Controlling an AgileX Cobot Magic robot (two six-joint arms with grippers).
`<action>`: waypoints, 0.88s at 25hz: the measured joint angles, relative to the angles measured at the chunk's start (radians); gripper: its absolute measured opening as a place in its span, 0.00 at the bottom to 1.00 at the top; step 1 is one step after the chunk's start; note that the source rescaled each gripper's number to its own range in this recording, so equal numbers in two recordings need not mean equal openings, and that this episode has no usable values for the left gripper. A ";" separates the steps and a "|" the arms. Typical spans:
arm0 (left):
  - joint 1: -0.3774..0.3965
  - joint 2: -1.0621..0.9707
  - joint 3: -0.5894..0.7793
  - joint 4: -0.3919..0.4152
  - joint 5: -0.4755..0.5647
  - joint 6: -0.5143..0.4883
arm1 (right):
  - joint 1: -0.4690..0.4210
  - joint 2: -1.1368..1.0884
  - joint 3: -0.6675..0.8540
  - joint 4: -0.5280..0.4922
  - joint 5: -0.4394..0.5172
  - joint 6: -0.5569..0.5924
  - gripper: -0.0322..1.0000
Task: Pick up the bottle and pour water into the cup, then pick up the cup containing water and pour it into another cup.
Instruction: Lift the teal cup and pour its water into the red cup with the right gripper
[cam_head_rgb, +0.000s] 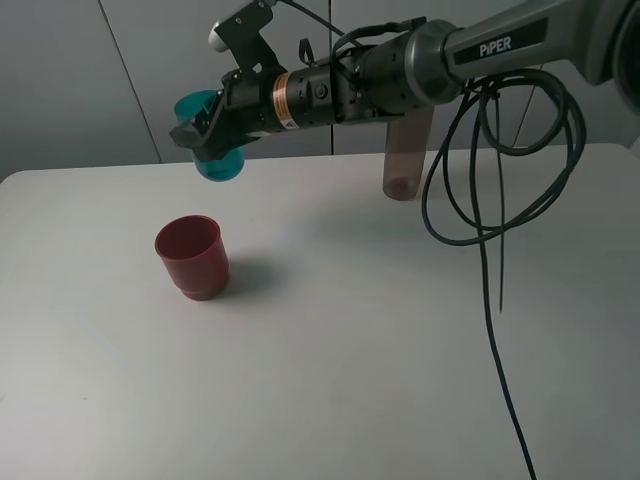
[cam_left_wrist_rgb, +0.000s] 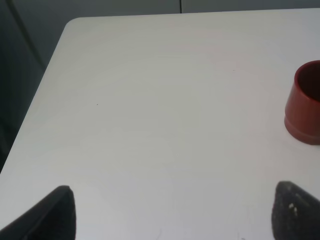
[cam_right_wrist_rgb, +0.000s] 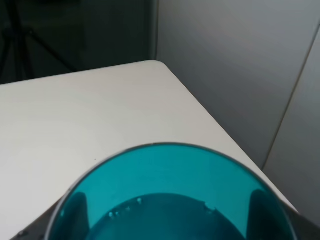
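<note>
My right gripper (cam_head_rgb: 212, 140) reaches across from the right and is shut on the teal cup (cam_head_rgb: 213, 150), held in the air above and behind the red cup (cam_head_rgb: 193, 256). The teal cup is tilted and fills the lower part of the right wrist view (cam_right_wrist_rgb: 170, 200), with water inside. The red cup stands upright on the white table (cam_head_rgb: 350, 350) at the left; it also shows at the edge of the left wrist view (cam_left_wrist_rgb: 305, 102). The smoky bottle (cam_head_rgb: 408, 155) stands at the back, partly hidden by the right arm. My left gripper (cam_left_wrist_rgb: 172, 212) is open over bare table, with only its fingertips (cam_left_wrist_rgb: 55, 215) showing.
Black cables (cam_head_rgb: 495, 220) hang from the right arm over the table's right half. A grey wall runs behind the table's far edge. The table's left edge and corner show in the left wrist view (cam_left_wrist_rgb: 50, 55).
</note>
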 joint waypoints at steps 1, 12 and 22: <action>0.000 0.000 0.000 0.000 0.000 0.000 | 0.000 0.004 -0.004 -0.009 0.008 -0.006 0.12; 0.000 0.000 0.000 0.000 0.000 -0.007 | 0.001 0.024 -0.006 -0.058 0.073 -0.211 0.12; 0.000 0.000 0.000 0.000 0.000 -0.007 | 0.013 0.024 -0.006 -0.059 0.060 -0.445 0.12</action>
